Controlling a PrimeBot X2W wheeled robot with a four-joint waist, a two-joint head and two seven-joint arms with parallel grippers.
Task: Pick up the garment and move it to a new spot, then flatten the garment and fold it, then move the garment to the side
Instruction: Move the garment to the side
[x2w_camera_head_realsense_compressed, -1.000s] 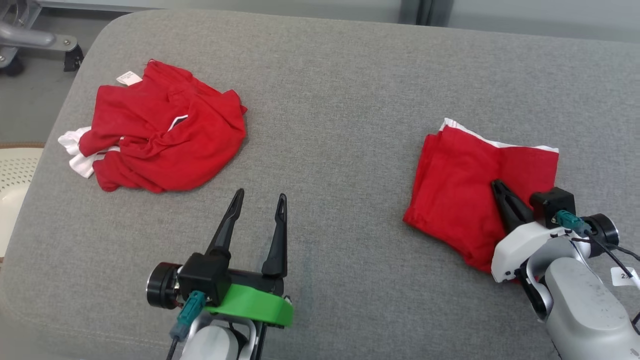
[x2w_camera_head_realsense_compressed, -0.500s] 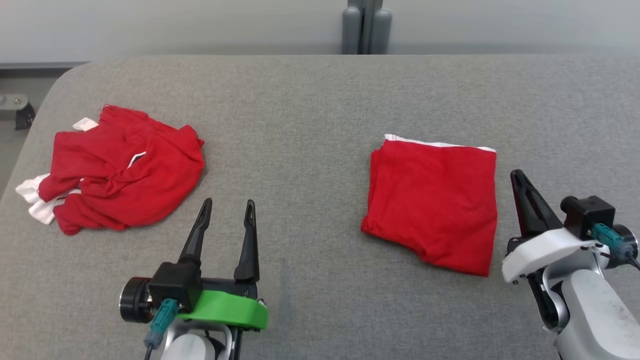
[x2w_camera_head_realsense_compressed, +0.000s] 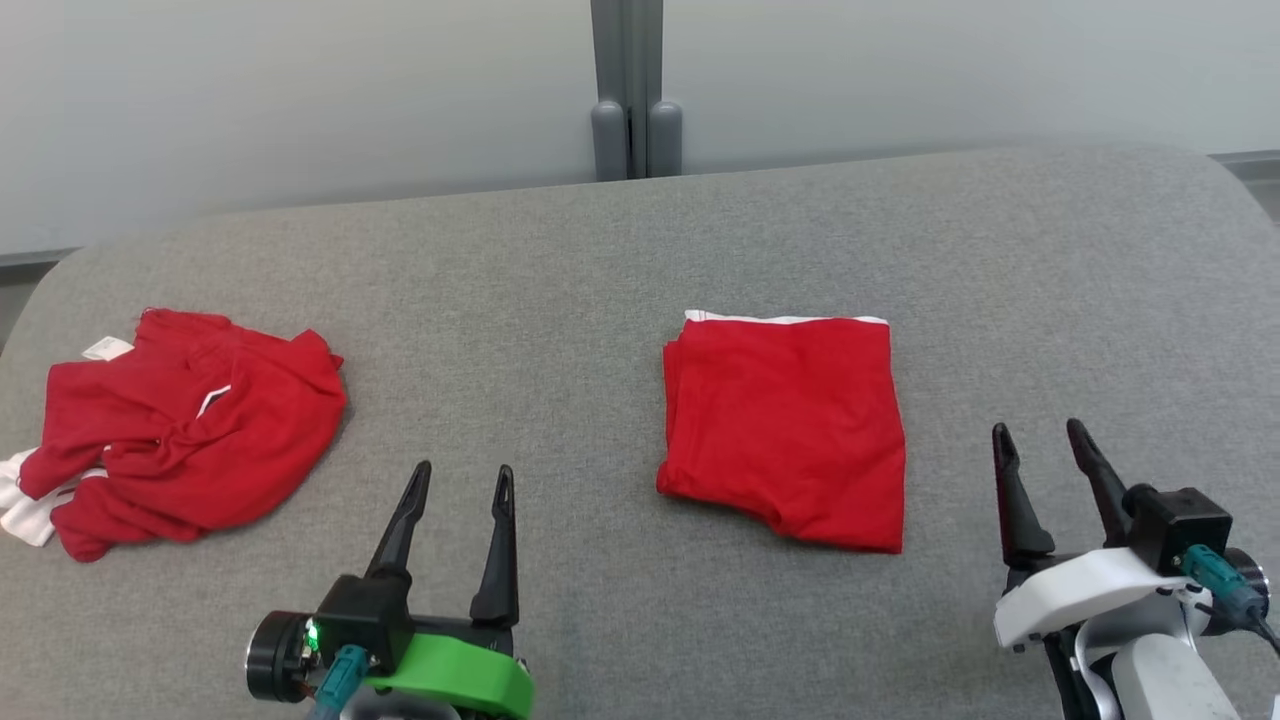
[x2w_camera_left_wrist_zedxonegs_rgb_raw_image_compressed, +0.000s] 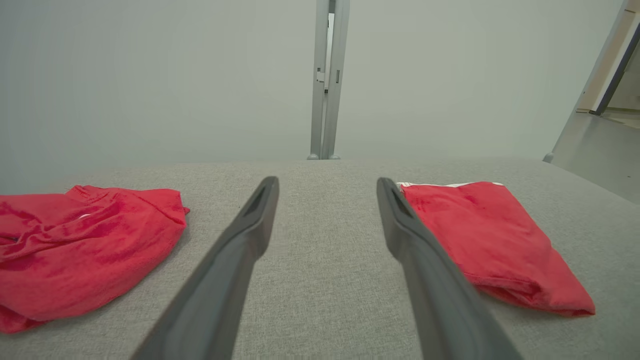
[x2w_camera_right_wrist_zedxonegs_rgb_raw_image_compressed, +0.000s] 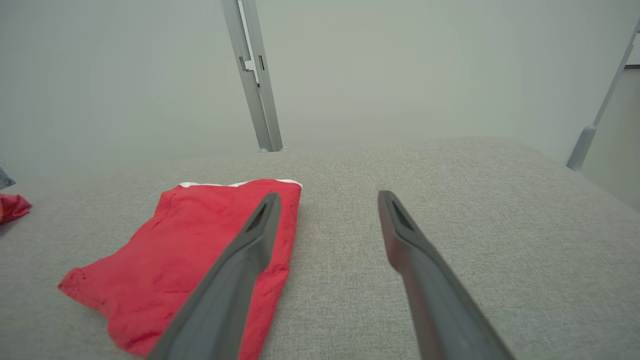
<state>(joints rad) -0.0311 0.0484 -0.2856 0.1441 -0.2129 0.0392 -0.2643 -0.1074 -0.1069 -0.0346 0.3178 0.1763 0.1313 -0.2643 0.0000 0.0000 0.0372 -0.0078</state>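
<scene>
At the bottom of the frame, the left gripper (x2w_camera_head_realsense_compressed: 465, 470) and right gripper (x2w_camera_head_realsense_compressed: 1037, 428) both have their fingers spread wide and hold nothing. Just beyond, right of centre, the folded red fabric garment with a white edge (x2w_camera_head_realsense_compressed: 785, 425) lies flat on the grey upholstered surface (x2w_camera_head_realsense_compressed: 600, 260). Folding looks finished and the garment seems already placed. At the left edge lies a crumpled red-and-white garment (x2w_camera_head_realsense_compressed: 180, 430), not yet folded.

The light is soft, even and quite bright, with no glare. The folded garment (x2w_camera_head_realsense_compressed: 785, 430) throws only a thin dark shadow along its near edge on the grey bench (x2w_camera_head_realsense_compressed: 600, 260). Left of it, the crumpled garment (x2w_camera_head_realsense_compressed: 190, 430) looks a little blurred. The left pincer (x2w_camera_left_wrist_zedxonegs_rgb_raw_image_compressed: 326, 184) and the right pincer (x2w_camera_right_wrist_zedxonegs_rgb_raw_image_compressed: 327, 196) are out of focus near the lens. Behind the folded garment the wall (x2w_camera_right_wrist_zedxonegs_rgb_raw_image_compressed: 400, 75) is hazy and the metal post (x2w_camera_right_wrist_zedxonegs_rgb_raw_image_compressed: 255, 75) leans, bent by the wide lens.
</scene>
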